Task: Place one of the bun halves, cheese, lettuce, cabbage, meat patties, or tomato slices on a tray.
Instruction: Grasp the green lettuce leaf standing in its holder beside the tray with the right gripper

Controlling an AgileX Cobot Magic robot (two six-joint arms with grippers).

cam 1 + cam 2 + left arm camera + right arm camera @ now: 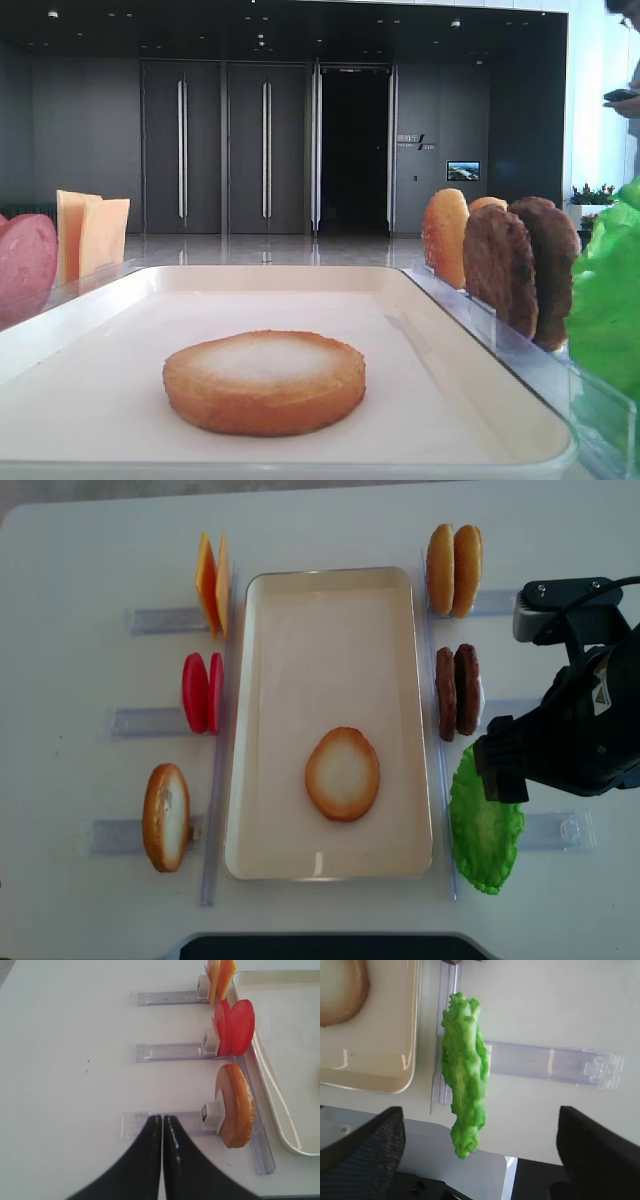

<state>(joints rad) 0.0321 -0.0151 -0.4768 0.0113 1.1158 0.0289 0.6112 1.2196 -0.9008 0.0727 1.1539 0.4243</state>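
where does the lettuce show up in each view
Exterior high: lettuce at right edge.
Right wrist: centre, standing edge-on.
Left wrist: not in it.
Realsense overhead: lower right, beside the tray.
Shared landmark: the bun half lying on the tray.

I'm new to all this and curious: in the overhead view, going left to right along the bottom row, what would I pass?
Upright bun half → tray rim → flat bun half on the tray → lettuce under the right arm.
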